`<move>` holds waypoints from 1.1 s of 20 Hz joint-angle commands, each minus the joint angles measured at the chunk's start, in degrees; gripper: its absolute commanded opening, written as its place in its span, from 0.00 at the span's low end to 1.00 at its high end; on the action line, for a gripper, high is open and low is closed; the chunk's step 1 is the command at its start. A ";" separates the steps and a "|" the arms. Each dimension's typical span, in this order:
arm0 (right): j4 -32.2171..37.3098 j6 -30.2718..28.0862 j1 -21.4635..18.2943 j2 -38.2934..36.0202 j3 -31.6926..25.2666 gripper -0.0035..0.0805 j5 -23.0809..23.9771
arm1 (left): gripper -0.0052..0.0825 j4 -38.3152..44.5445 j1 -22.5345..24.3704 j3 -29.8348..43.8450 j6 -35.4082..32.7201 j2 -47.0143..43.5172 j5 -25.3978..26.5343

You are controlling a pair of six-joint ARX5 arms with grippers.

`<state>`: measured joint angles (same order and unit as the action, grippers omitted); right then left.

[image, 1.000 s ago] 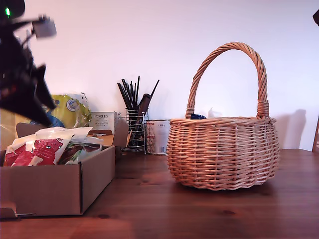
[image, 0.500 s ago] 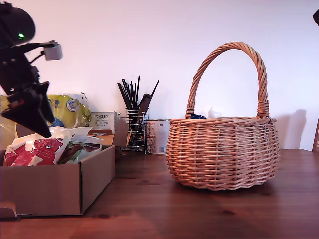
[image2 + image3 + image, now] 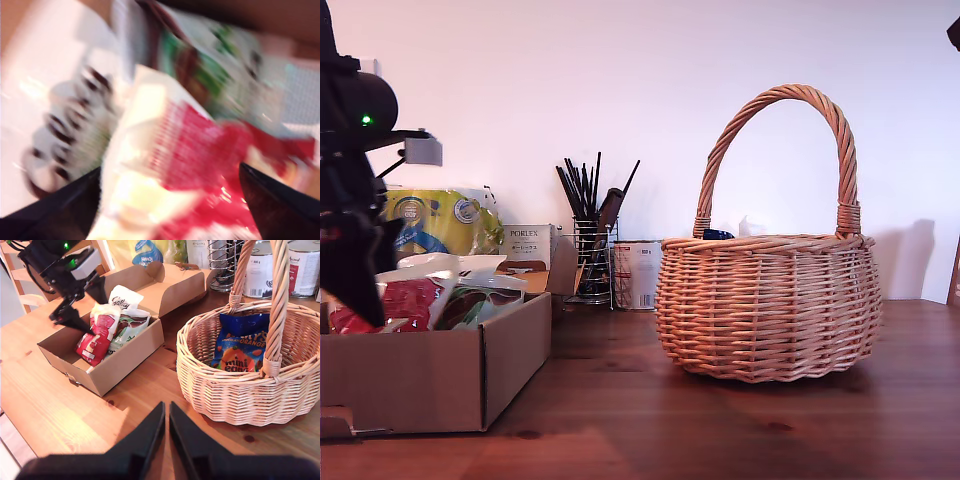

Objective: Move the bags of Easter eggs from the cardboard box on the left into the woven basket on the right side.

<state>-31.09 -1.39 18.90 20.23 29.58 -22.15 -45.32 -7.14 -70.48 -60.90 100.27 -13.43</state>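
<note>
4 egg bags showed: a red-and-white bag (image 3: pixel 98 337) and a white-and-green bag (image 3: pixel 126 328) lay side by side in the cardboard box (image 3: pixel 122 362), a white bag behind them, and a blue bag (image 3: pixel 238 342) lay inside the woven basket (image 3: pixel 240 390). In the exterior view the box sat at the view's left and the basket, 1 arched handle, right of centre, well apart on the wooden table (image 3: pixel 650 420). The first gripper (image 3: pixel 72 320) hung over the box w/ jaws spread, tips either side of the red-and-white bag, wrist view blurred. The second gripper (image 3: pixel 166 427) hovered above bare table near the basket, jaws pressed together. Behind: 1 yellow pack (image 3: pixel 440 220), 1 Porlex carton (image 3: pixel 525 245), 1 wire holder of black sticks (image 3: pixel 590 250), 2 tins (image 3: pixel 260 267).
</note>
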 commanded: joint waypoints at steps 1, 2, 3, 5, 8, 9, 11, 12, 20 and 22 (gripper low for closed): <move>0.68 -0.15 0.20 0.24 0.85 0.03 -0.20 | 0.95 -3.65 -0.66 -0.35 1.18 1.01 0.50; 0.83 -0.15 0.20 0.24 0.85 0.03 -0.20 | 0.95 -5.99 -1.07 -0.52 2.25 1.01 0.76; 0.96 -0.13 0.20 0.24 0.87 0.03 -0.20 | 0.95 -8.02 -1.38 -0.52 3.30 1.01 0.81; 0.96 -0.11 0.20 0.24 0.87 0.03 -0.20 | 0.95 -10.32 -2.16 -0.52 3.82 1.01 0.63; 1.01 -0.11 0.20 0.24 0.85 0.03 -0.22 | 0.95 -9.73 -2.58 -0.52 4.68 1.03 0.37; 0.98 -0.11 0.20 0.24 0.85 0.03 -0.20 | 0.95 -9.29 -2.58 -0.52 6.97 1.09 0.28; 0.98 -0.11 0.20 0.24 0.87 0.03 -0.20 | 0.93 -9.09 -2.58 -0.50 9.25 1.42 0.37; 0.98 -0.11 0.20 0.24 0.85 0.03 -0.20 | 0.88 -9.11 -2.58 -0.48 9.73 1.81 0.37; 1.05 -0.11 0.20 0.24 0.85 0.03 -0.20 | 0.54 -10.27 -2.62 -0.46 11.23 3.67 -0.26; 1.05 -0.11 0.20 0.24 0.87 0.03 -0.20 | 0.41 -10.21 -2.62 -0.48 11.45 3.67 -0.59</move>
<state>-30.48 -1.39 18.90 20.23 29.58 -22.15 -54.96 -9.74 -71.24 -49.91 102.54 -13.52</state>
